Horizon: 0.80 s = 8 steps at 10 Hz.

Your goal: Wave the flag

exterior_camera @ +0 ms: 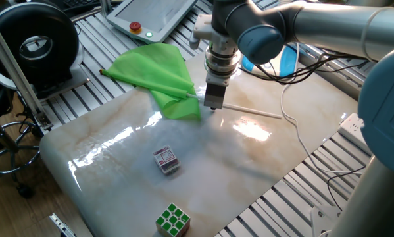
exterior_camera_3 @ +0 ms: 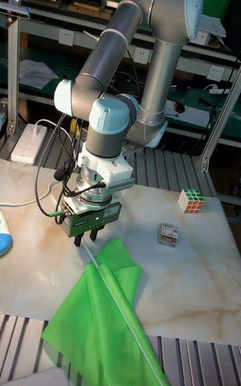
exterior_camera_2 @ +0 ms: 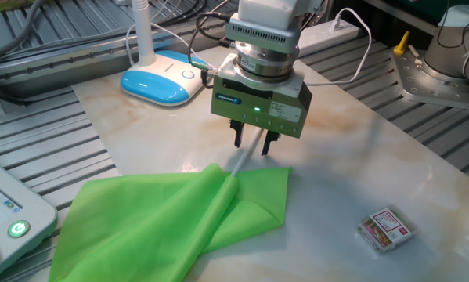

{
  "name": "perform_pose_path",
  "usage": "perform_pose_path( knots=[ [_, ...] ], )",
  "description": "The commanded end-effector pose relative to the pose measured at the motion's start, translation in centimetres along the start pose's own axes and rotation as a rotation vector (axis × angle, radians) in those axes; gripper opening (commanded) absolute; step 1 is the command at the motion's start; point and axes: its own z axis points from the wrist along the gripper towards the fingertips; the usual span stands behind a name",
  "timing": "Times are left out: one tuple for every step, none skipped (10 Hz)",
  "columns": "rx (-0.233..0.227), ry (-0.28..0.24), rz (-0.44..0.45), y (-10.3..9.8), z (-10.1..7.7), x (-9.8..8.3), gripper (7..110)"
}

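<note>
Now your gripper [exterior_camera_2: 254, 145] hangs over the flag [exterior_camera_2: 171, 219] stick, fingers apart, astride it, not clamped. You're at the grasp: lower, close, then lift clear of the tabletop [exterior_camera_2: 359, 149].

Lime-green flag [exterior_camera_2: 171, 223] lies crumpled flat on its white stick.

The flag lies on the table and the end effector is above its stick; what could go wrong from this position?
1. The end effector stands open over the thin white stick, which lies flat on the table; its fingers could hit the table or close beside the stick.
2. The grasp point is next to the flag cloth, so a fold might be pinched too.
3. A wide wave could sweep the flag against the blue and white device or the small cube.
</note>
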Motion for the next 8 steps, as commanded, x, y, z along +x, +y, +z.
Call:
perform_pose_path(
  knots=[
    [-0.007,-0.010,0.008,0.04,0.07,-0.19,44],
    [-0.007,-0.010,0.008,0.04,0.09,-0.19,44],
    [-0.008,-0.011,0.007,0.07,0.11,-0.20,44],
    [-0.008,-0.012,0.007,0.05,0.14,-0.24,44],
    [-0.009,-0.013,0.007,0.08,0.17,-0.25,44],
    [-0.009,-0.013,0.007,0.08,0.24,-0.25,44],
    [-0.008,-0.014,0.007,0.06,0.33,-0.29,44],
    [-0.008,-0.014,0.007,0.07,0.37,-0.29,44]
  ],
)
